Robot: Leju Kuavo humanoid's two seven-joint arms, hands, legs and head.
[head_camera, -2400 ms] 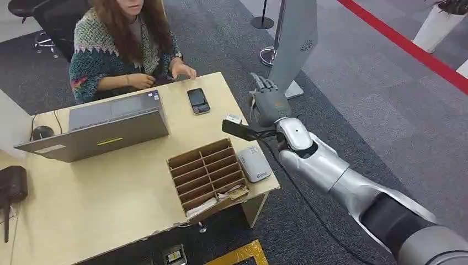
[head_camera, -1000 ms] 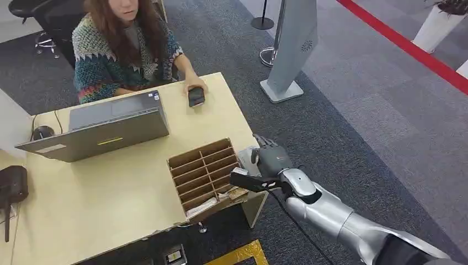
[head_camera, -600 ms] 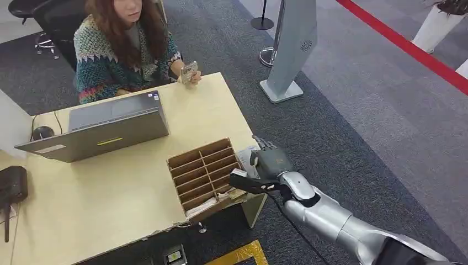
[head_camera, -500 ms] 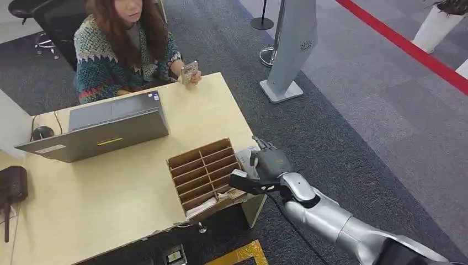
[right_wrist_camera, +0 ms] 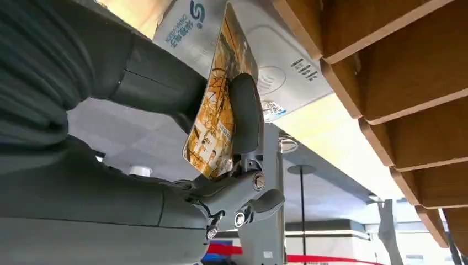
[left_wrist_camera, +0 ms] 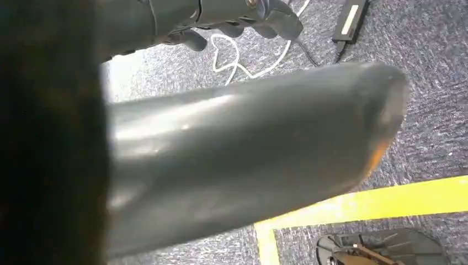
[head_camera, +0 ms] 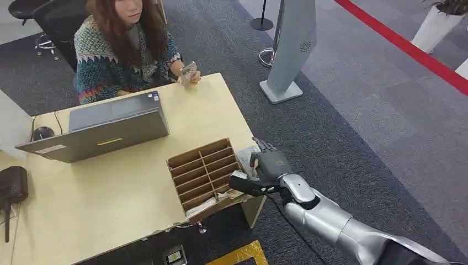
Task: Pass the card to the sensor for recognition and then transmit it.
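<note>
Desk (head_camera: 127, 182) edge: right hand (head_camera: 270, 164), card (right_wrist_camera: 218, 118) pinched, has come down over the reader (right_wrist_camera: 276, 61), probably scanning; left hand (left_wrist_camera: 221, 16) unclear.

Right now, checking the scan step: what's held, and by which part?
The right hand pinches the card across its faces, near one edge.

An orange-printed card (right_wrist_camera: 216, 105), slightly bent, stands on edge seemingly just over the white sensor (right_wrist_camera: 276, 66).

1 card (right_wrist_camera: 216, 118), 1 sensor (right_wrist_camera: 265, 61), 1 laptop (head_camera: 105, 126), 1 phone (head_camera: 188, 72)
</note>
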